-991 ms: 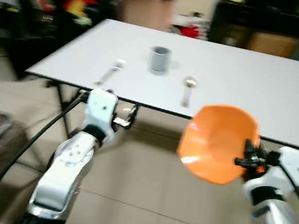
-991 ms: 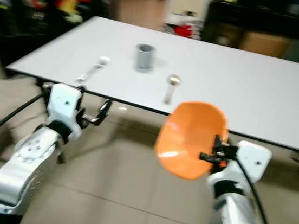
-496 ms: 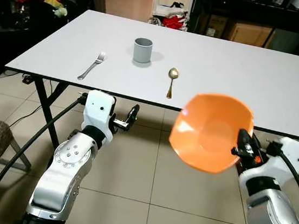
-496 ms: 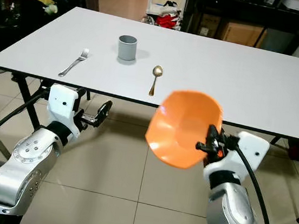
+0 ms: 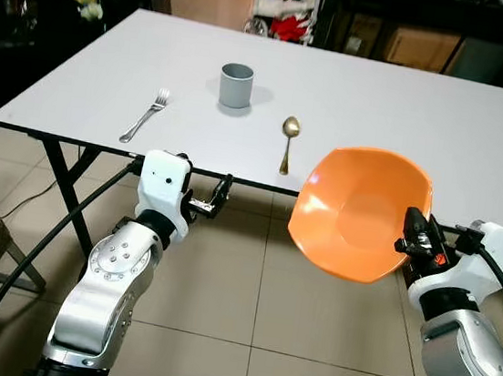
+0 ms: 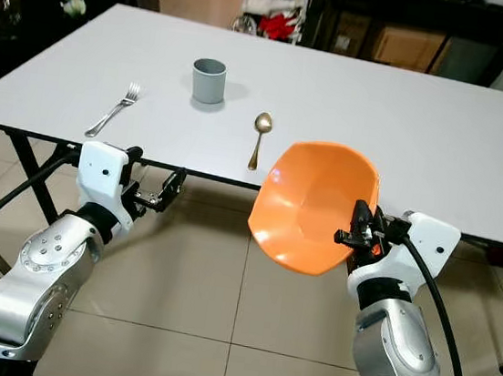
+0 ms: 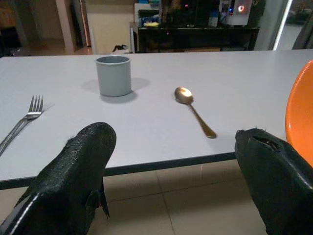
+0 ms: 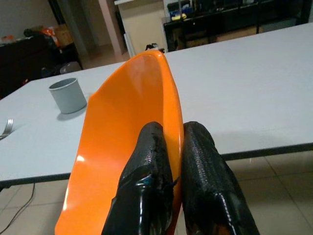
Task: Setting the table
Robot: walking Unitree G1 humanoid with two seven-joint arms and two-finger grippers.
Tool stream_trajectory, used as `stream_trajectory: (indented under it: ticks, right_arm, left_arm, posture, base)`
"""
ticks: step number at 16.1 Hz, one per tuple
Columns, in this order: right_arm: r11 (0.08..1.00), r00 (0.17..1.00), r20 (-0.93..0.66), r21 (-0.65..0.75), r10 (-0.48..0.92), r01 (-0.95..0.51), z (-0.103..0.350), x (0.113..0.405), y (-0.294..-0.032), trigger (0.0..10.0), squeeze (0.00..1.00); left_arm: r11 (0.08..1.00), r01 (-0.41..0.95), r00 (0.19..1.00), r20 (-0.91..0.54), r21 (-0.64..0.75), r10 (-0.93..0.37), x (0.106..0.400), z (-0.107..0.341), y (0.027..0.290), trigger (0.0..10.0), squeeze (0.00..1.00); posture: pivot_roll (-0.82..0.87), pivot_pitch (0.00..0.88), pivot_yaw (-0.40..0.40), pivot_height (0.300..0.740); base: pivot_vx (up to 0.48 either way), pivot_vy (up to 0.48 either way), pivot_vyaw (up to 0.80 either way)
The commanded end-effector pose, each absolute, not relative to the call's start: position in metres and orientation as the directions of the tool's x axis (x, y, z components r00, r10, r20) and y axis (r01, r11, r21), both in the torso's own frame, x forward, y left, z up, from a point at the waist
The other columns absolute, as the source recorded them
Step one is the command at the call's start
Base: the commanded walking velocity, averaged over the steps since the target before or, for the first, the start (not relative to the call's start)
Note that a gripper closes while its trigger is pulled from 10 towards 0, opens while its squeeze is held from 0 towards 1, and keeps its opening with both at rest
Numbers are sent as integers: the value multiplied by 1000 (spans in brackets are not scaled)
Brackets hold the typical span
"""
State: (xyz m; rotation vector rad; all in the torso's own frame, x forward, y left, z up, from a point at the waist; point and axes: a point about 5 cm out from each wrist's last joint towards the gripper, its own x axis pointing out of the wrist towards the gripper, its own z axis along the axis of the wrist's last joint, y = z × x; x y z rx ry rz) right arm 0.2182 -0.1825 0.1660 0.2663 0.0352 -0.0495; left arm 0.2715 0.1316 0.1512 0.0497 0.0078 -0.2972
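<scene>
We see our right gripper [image 8: 177, 147] pinching the orange plastic bowl's [image 8: 122, 132] rim, grey cup [image 8: 68, 95] beyond.

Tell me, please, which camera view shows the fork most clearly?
The left eye view: the whole fork lies unobstructed on the white table. The right eye view matches it; the left wrist view shows its tines, the right wrist view a sliver.

head cams downward; wrist cams face table [image 7: 146, 132].

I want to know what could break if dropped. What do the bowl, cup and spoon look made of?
Bowl: probably plastic, orange, glossy with a soft highlight, thin rim. Cup: matte grey, plastic or ceramic; can't tell which. Spoon: metal, golden and shiny, reflecting light.
</scene>
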Motion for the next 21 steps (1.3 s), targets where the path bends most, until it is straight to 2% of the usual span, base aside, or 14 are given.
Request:
stream_trajectory:
  ticks: [1,3,6,10,13,21]
  right_arm:
    - [961,999,-15,274,-31,34,172,221,-182,10000,0]
    - [969,999,-21,246,-37,41,172,221,-182,10000,0]
    - [972,999,-26,236,-19,25,172,221,-181,10000,0]
    - [964,1000,-18,267,13,-8,172,221,-179,10000,0]
    - [962,1000,-19,272,24,-18,169,220,-179,10000,0]
    - [970,1000,8,242,18,-20,163,215,-185,10000,0]
  left_arm:
    - [957,286,958,-2,44,-286,271,155,133,10000,0]
    - [957,286,958,-3,43,-287,271,155,134,10000,0]
    - [959,282,959,-2,34,-282,273,155,135,10000,0]
    - [972,233,972,-13,15,-233,273,152,148,10000,0]
    - [967,250,968,-44,40,-248,268,146,153,10000,0]
    - [954,297,954,-61,44,-294,266,145,148,10000,0]
  posture:
    - [-11,0,-34,740]
    - [-13,0,-31,740]
    - [-17,0,-29,740]
    - [-14,0,-46,740]
    - [-10,0,-50,740]
    - [-14,0,-30,740]
  base:
    - [281,0,0]
    - [279,0,0]
    - [281,0,760]
    - [280,0,0]
    - [282,0,0]
    - [282,0,0]
